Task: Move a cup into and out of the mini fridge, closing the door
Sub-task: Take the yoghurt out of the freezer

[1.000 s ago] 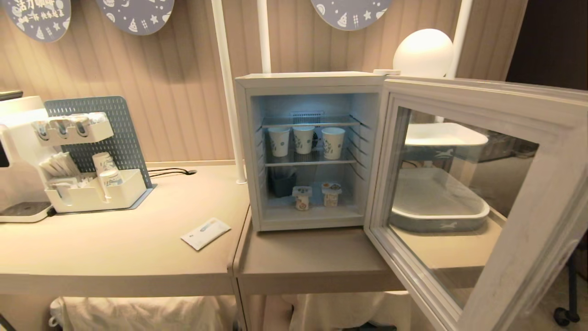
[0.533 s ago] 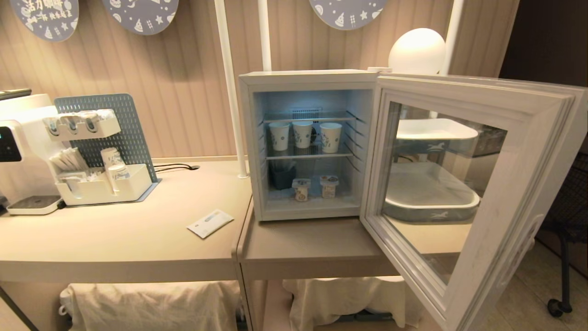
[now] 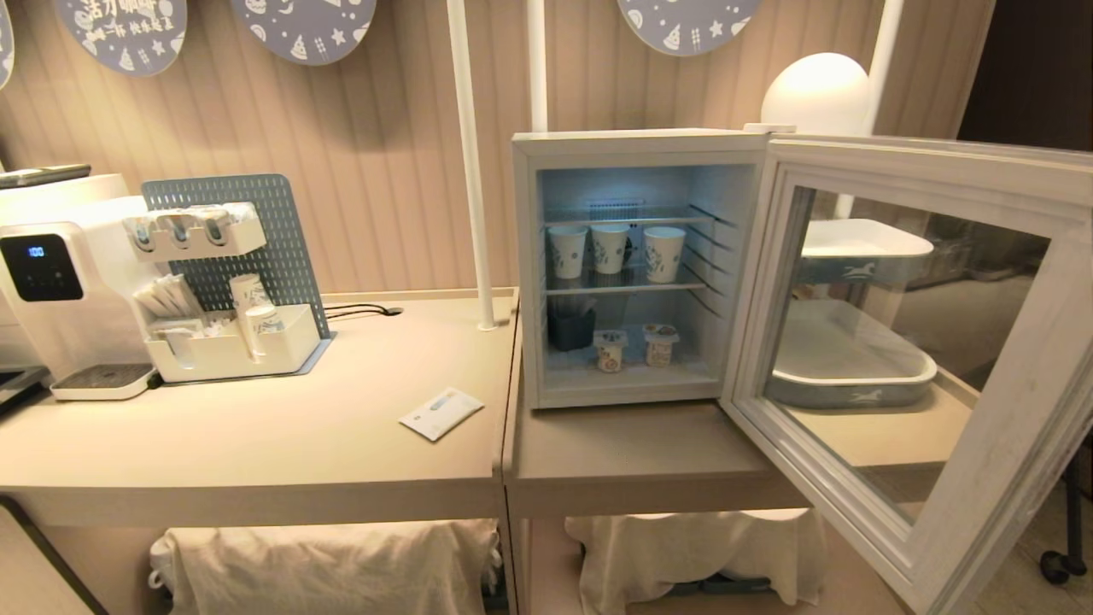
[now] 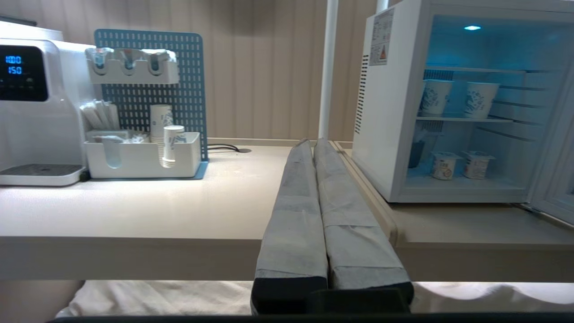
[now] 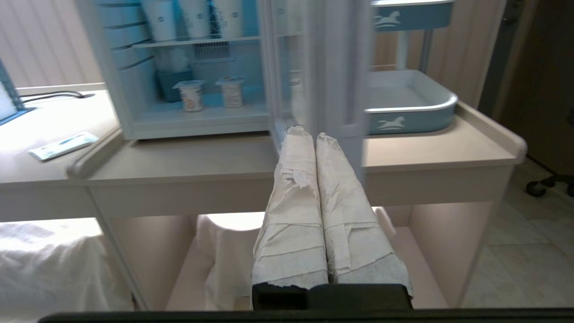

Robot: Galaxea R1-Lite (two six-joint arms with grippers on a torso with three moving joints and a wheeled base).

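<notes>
The white mini fridge [image 3: 525, 273] stands on the right-hand table with its interior lit. Its glass-windowed door [image 3: 1008, 410] is swung wide open to the right. Three white paper cups [image 3: 610, 248] stand in a row on the middle wire shelf, and two small foil-lidded pots [image 3: 634, 348] sit on the fridge floor. Neither arm shows in the head view. My left gripper [image 4: 312, 142] is shut and empty, held low before the table edge, left of the fridge [image 4: 372, 112]. My right gripper [image 5: 311, 133] is shut and empty, pointing at the open door's edge [image 5: 332, 67].
On the left table are a water dispenser [image 3: 51, 273], a blue pegboard organiser with stacked cups [image 3: 230, 333] and a flat packet [image 3: 441, 412]. Behind the door stand tiered blue-and-white trays [image 3: 854, 376]. White poles [image 3: 470, 162] rise beside the fridge. Cloth hangs under the tables.
The whole head view has shifted: the scene sits further right and a little smaller, so the camera has moved. Fridge, door and cups keep their places.
</notes>
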